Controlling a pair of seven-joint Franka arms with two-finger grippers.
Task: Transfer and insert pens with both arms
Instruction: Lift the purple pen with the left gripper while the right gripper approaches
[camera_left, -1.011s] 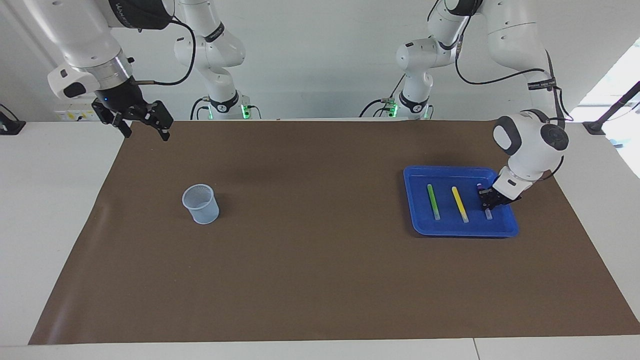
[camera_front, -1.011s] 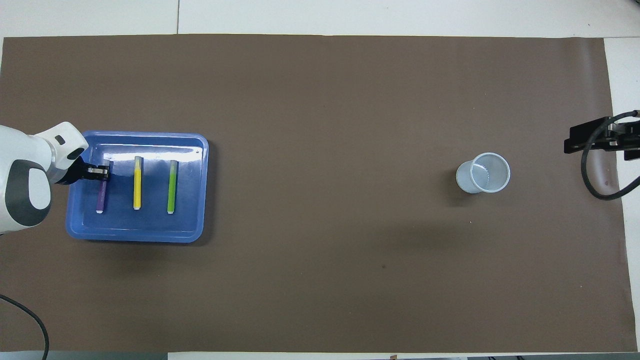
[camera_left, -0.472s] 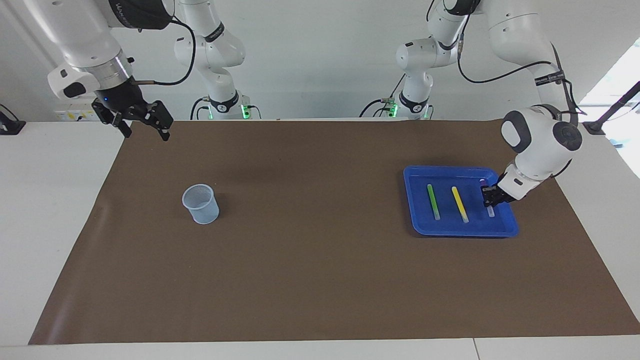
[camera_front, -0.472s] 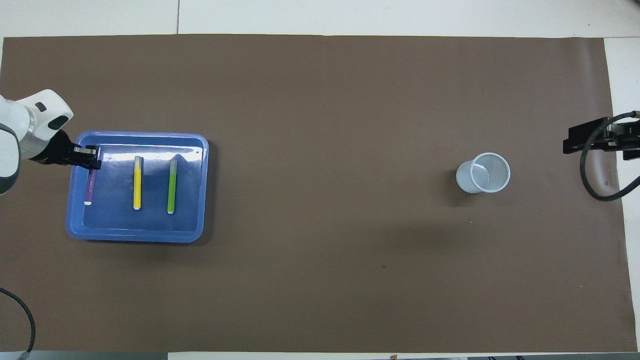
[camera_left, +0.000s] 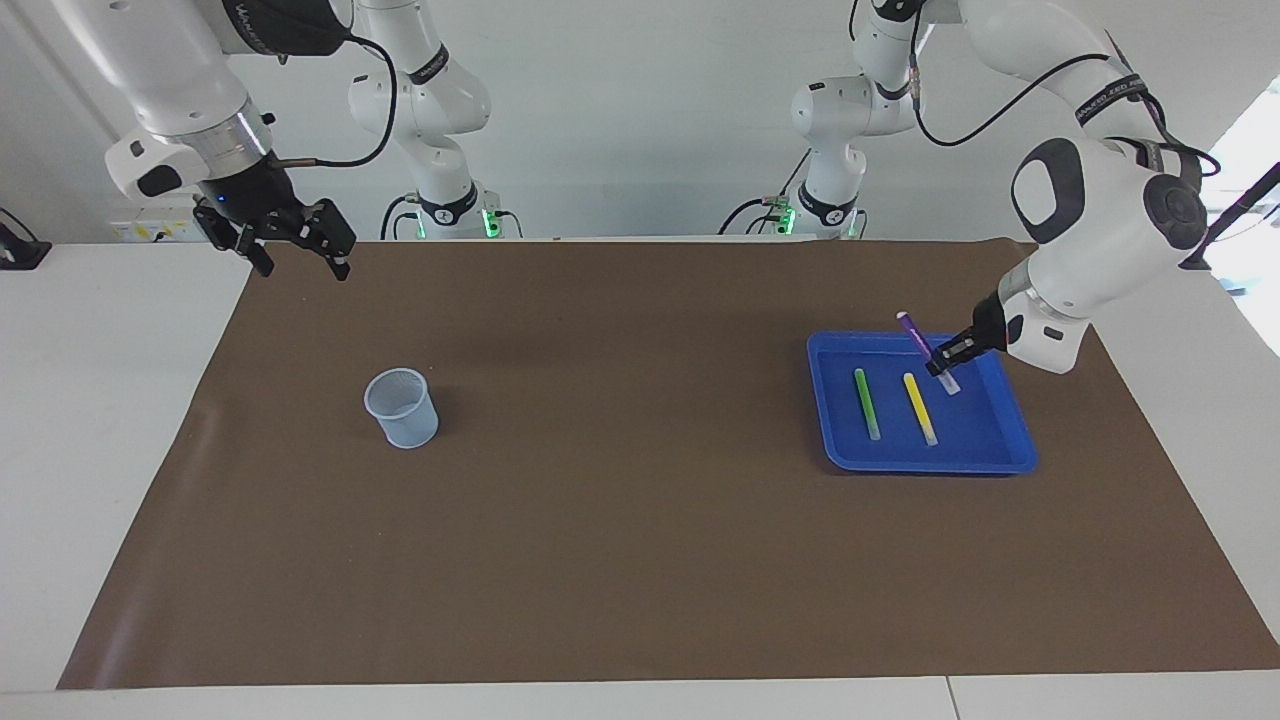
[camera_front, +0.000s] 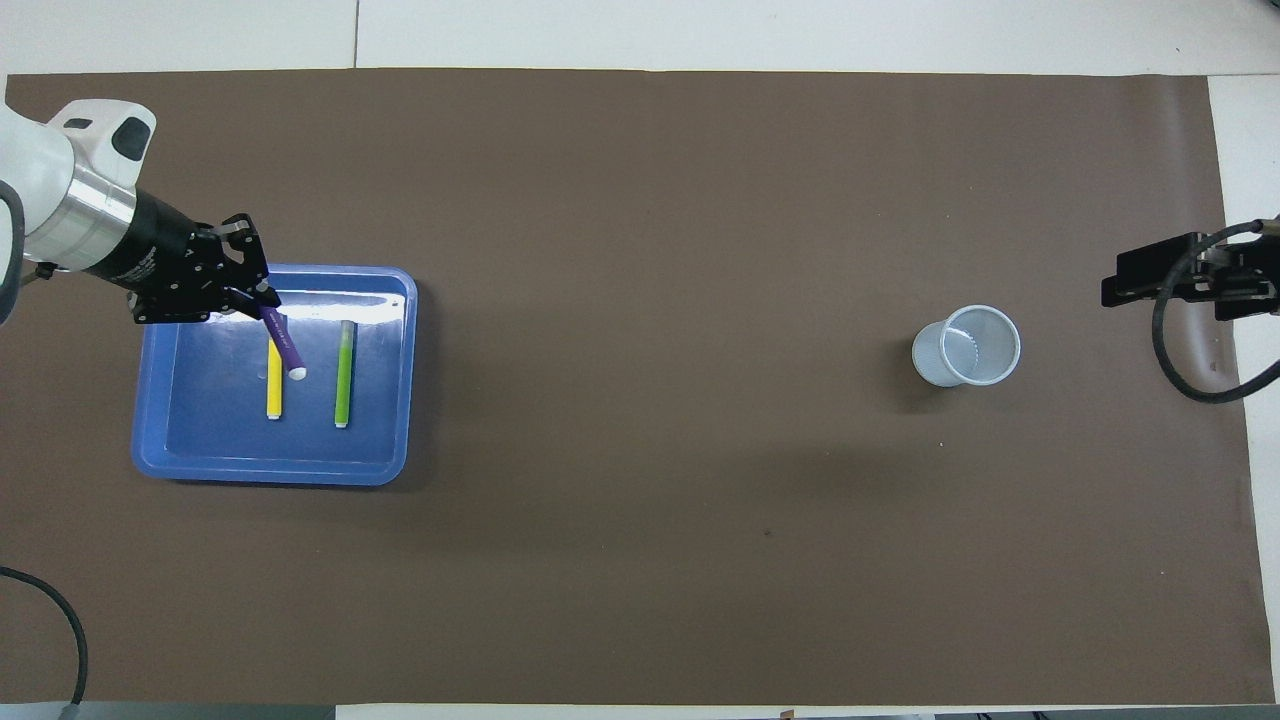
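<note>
My left gripper (camera_left: 945, 362) is shut on the purple pen (camera_left: 914, 334) and holds it tilted in the air over the blue tray (camera_left: 930, 464). In the overhead view this gripper (camera_front: 255, 297) holds the purple pen (camera_front: 284, 347) with its whitish tip down, over the yellow pen. The yellow pen (camera_left: 920, 409) (camera_front: 273, 394) and the green pen (camera_left: 866, 403) (camera_front: 343, 373) lie side by side in the tray (camera_front: 270, 472). My right gripper (camera_left: 300, 262) (camera_front: 1160, 272) is open and empty, raised over the mat's edge at the right arm's end.
A translucent plastic cup (camera_left: 402, 408) (camera_front: 966, 346) stands upright on the brown mat toward the right arm's end. Two slimmer white arms with green-lit bases (camera_left: 455, 215) stand at the table's robot end.
My left gripper has lifted the purple pen out of the tray and swung it, tilted, over the yellow pen. My right gripper has shifted slightly toward the table's middle.
</note>
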